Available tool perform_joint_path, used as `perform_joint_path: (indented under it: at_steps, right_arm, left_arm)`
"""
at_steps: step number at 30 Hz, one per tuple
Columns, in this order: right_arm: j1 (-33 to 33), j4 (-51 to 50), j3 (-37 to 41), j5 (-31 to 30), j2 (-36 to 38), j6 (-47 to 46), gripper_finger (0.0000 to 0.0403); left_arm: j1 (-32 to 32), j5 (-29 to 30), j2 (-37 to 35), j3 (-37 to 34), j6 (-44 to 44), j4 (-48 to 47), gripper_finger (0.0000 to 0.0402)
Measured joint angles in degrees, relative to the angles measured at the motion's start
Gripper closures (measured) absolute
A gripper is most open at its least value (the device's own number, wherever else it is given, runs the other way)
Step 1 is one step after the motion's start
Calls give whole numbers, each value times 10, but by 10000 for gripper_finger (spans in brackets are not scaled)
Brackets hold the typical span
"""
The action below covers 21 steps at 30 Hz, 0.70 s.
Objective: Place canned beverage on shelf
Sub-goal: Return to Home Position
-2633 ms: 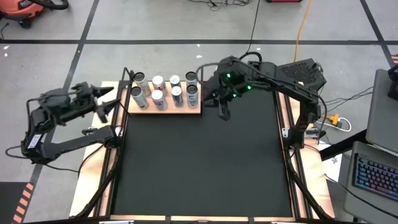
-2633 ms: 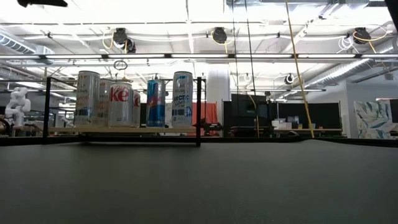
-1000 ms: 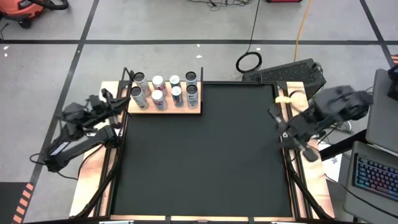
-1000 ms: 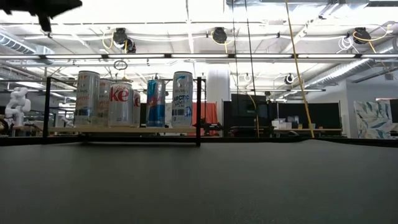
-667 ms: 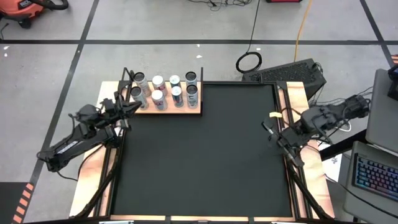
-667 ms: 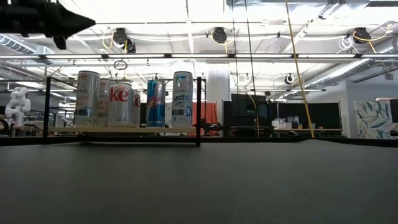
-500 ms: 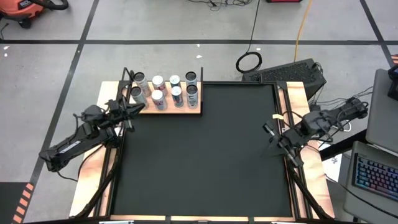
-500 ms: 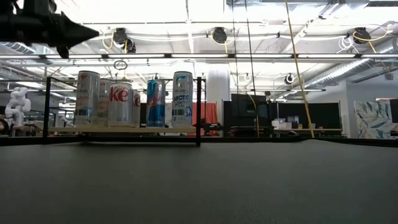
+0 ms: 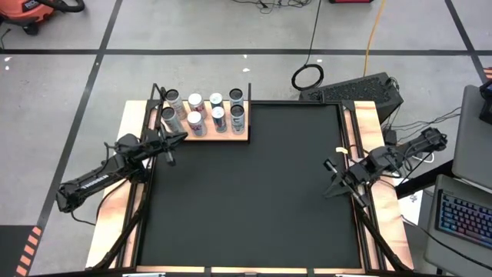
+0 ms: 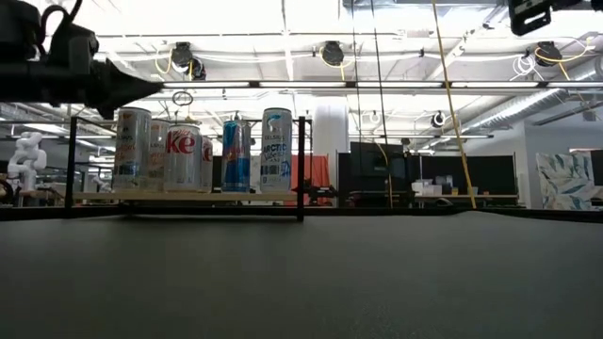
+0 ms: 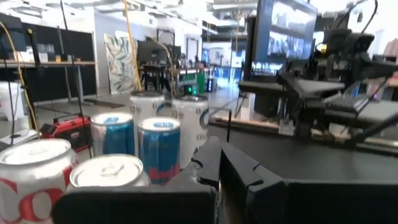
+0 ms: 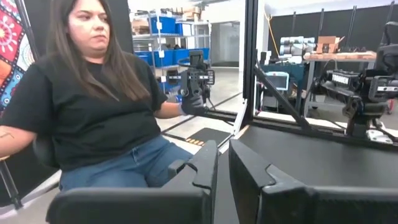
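starting nearest, the black mat (image 9: 246, 208) in front of the shelf (image 9: 206, 137) shows no can. the right gripper (image 9: 332, 175) hangs well apart from the shelf, off to its right and nearer the front, by the mat's edge; its fingers (image 12: 205, 165) are drawn to a thin slit with nothing between them. the left gripper (image 9: 177, 139) hangs just beside the shelf's front left corner, raised off the mat, its fingers (image 11: 208, 163) likewise nearly touching and empty. on the shelf eight cans (image 9: 194, 119) stand upright in two rows of four, the blue cans (image 11: 159, 149) paired just right of its middle. by my judgement the placing and lining-up are finished; all that is left is for both arms to come to rest away from the shelf. farthest off, well away from the shelf, a seated person (image 12: 93, 112) shows in the right wrist view
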<state>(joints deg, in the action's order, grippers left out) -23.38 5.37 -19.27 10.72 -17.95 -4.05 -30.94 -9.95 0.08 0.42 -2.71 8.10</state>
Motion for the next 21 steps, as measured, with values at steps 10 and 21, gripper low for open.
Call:
perform_joint_path:
  at_steps: [10,21]
  right_arm:
    - [0,-49,16,0,6,-36,378]
    - [0,-66,37,15,9,-8,378]
  left_arm:
    - [3,-5,0,0,52,-40,391]
    - [3,11,38,0,16,-60,391]
